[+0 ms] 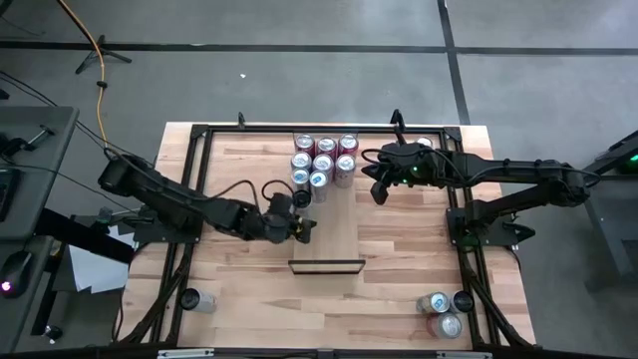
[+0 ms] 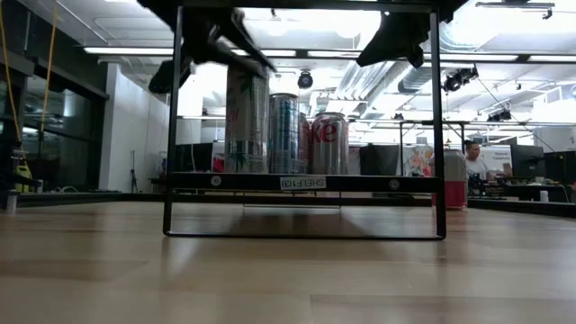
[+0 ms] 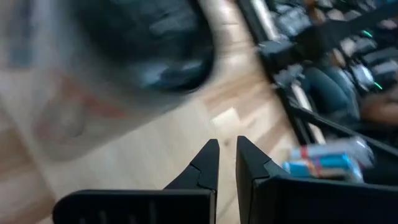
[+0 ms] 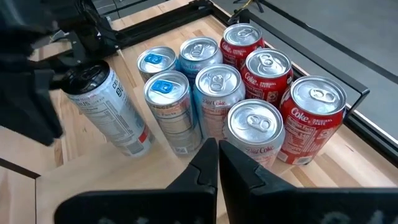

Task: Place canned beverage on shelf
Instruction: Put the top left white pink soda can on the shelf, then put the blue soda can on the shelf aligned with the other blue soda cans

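Observation:
The shelf (image 1: pixel 334 239) is a long, light wood panel raised on a black frame (image 2: pixel 301 183). Its dark strip (image 1: pixel 326 266) is at the near end. Several cans (image 1: pixel 324 160) stand upright in rows on its far end, red Coke cans (image 4: pixel 267 65) and silver ones (image 4: pixel 214 87). A taller white can with a dark top (image 4: pixel 102 102) stands nearest the shelf's open part. My left gripper (image 1: pixel 309 227) is shut beside this tall can, with nothing between its fingers (image 3: pixel 227 158). My right gripper (image 4: pixel 217 152) hovers shut to the right of the cans (image 1: pixel 379 192).
Three cans (image 1: pixel 444 311) stand at the table's near right corner and one can (image 1: pixel 199 300) near the left corner. Black frame rails (image 1: pixel 189 179) run along the table's sides. The near half of the shelf is bare. A person (image 2: pixel 472 157) sits in the room beyond.

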`<state>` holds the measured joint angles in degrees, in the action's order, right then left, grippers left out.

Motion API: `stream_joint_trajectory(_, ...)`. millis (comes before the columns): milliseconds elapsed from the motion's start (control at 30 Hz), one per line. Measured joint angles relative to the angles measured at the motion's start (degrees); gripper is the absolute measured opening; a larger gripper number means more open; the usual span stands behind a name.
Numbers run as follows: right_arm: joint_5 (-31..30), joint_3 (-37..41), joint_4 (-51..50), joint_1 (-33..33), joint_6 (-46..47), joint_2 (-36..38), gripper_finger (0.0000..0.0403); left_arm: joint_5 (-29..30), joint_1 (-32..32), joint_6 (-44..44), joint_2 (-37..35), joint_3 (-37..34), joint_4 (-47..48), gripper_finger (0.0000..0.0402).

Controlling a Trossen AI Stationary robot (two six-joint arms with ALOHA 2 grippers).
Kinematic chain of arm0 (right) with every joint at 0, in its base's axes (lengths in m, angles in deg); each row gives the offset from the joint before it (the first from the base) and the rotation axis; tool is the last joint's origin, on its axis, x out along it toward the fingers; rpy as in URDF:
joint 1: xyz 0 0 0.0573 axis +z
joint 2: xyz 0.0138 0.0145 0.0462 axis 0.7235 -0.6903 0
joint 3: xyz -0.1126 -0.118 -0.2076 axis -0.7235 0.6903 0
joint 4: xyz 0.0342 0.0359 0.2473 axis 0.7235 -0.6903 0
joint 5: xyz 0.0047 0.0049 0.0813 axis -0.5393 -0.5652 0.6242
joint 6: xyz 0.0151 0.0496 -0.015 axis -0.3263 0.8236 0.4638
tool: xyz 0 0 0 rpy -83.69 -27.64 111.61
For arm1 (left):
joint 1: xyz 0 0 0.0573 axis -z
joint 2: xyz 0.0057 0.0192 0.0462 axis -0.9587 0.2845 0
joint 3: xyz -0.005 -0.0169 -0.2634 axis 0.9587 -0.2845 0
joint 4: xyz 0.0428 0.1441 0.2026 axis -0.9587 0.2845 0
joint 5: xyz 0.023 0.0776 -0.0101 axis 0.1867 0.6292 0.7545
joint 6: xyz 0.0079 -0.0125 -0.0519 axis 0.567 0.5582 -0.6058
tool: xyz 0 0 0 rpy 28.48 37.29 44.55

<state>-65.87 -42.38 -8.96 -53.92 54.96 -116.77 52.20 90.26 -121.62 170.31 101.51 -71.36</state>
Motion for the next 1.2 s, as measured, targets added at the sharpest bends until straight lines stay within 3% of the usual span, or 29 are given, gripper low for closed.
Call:
stream_joint_trajectory(167,-0.01,0.0,-1.16,0.0,0.0,-0.02,0.0001,2.76,-0.16,-8.61,3.32,0.01,0.36,0.0)
stream_joint_trajectory(567,-0.01,0.0,-2.33,0.0,0.0,0.0,0.0001,5.67,-0.76,-12.27,2.52,0.01,10.03,0.0)
stream_joint_trajectory(867,-0.06,0.0,-2.38,0.0,0.0,0.0,0.0001,4.36,-3.53,-5.47,2.35,0.03,9.93,0.0)
stream_joint_trajectory(1200,-0.05,0.0,-2.51,0.0,0.17,-0.02,0.0001,-4.36,-5.41,3.14,1.01,0.03,8.67,0.0)
